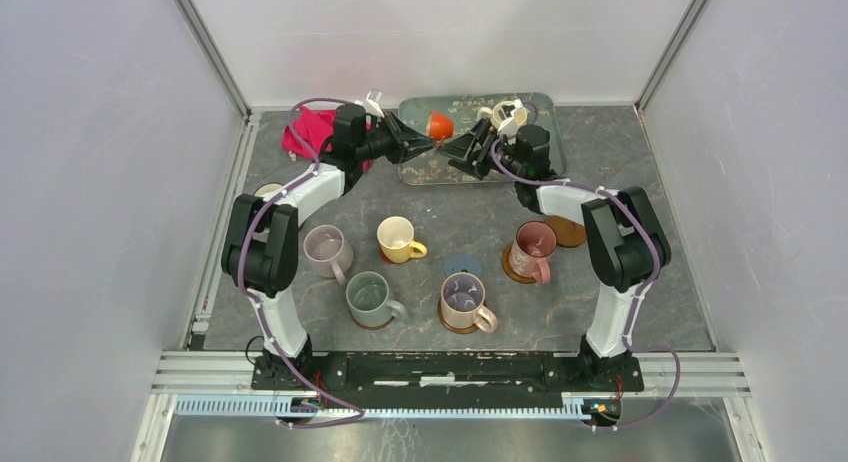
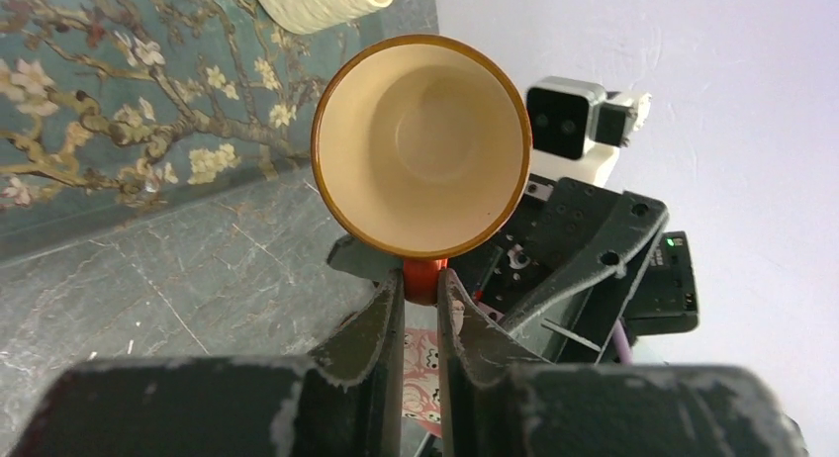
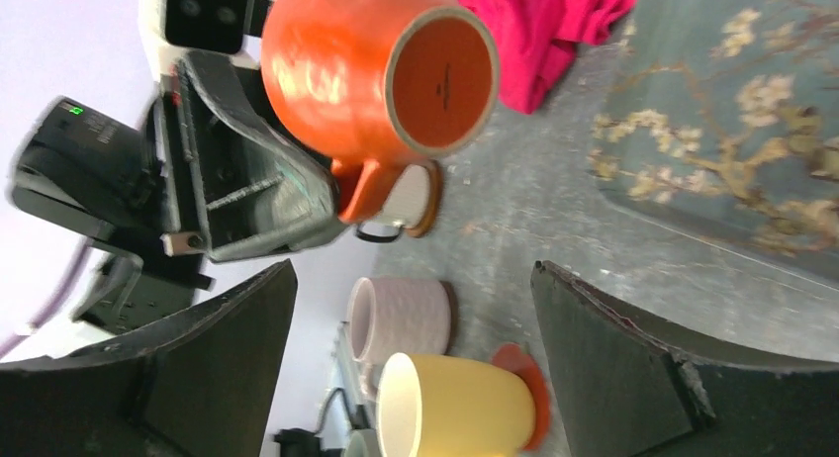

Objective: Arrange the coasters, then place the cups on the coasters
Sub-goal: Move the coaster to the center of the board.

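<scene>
Your tiny orange cup (image 1: 440,125) hangs above the desk near its far edge. It is tipped on its side and cream inside, with its handle pinched in the left claw (image 2: 420,289). The cream ribbed cup (image 1: 508,112) sits just right of it.

Nearer you, five mugs stand upright:
- the mauve mug (image 1: 325,248), toward the left edge
- the yellow mug (image 1: 397,239), on the red coaster (image 3: 534,388)
- the grey-green mug (image 1: 370,298)
- the tan-pink mug (image 1: 463,300)
- the pink mug (image 1: 532,248), on an amber coaster (image 1: 508,274)

The blue coaster (image 1: 463,265) lies bare among them. A second amber disc (image 1: 570,232) lies bare toward the right edge, and a pale cup stands on a brown coaster (image 1: 266,190) by the left edge.
</scene>
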Robot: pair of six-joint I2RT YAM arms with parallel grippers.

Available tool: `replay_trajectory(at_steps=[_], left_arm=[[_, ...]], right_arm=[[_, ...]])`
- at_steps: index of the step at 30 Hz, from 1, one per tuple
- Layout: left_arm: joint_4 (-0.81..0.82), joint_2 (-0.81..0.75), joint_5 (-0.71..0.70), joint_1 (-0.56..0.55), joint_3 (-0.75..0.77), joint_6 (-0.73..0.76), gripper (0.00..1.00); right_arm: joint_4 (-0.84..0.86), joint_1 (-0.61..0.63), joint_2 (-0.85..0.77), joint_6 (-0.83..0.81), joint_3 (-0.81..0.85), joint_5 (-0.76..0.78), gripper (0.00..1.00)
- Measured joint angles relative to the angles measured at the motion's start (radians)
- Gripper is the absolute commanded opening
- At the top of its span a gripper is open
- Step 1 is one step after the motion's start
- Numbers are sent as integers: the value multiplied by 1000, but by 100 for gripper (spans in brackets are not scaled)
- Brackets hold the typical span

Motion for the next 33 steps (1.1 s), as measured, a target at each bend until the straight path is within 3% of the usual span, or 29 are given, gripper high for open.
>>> replay_trajectory(at_steps=[9, 18, 33], left_arm=[[-151, 0, -70, -18, 45, 123, 2], [-396, -5, -192, -110, 116, 322, 2], [-667, -44, -401, -279, 122, 525, 2]], right_arm=[[-371, -9, -183, -306, -1, 114, 98], [-684, -10, -373, -557, 10, 313, 98], [-843, -21, -579, -738, -53, 554, 98]])
